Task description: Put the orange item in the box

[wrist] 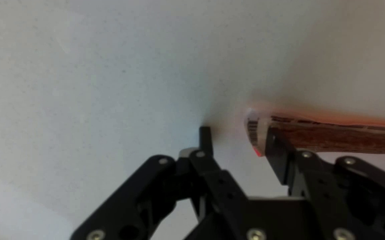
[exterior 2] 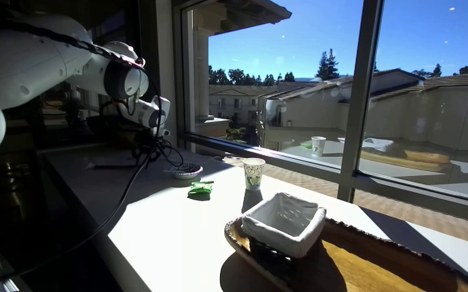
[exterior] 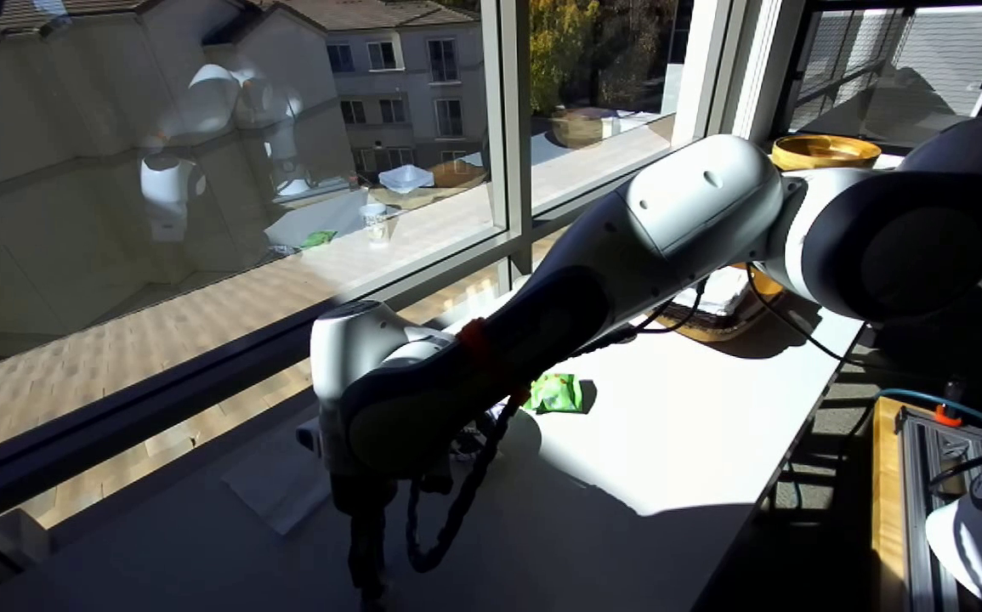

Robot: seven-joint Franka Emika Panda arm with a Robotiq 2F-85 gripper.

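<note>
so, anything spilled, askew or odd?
No spill visible. Odd in the wrist view: the open pincer looks off-centre, one finger crossing the orange-edged item, only its end showing in the gap; closing here might miss it.

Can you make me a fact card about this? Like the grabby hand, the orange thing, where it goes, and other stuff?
Surface: smooth white table, partly sunlit
Working part: black two-fingered gripper, open, pointing down
Thing to move: long, narrow brown-and-orange strip, on the table; touching the gripper or not, can't tell
Going into: probably the square dark basket lined with white cloth
Basket stands in: long wooden tray with rough edge
Nearby: leaf-printed white paper cup, crinkled green packet, dark-patterned white bowl
Progress: strip not yet in basket
</note>
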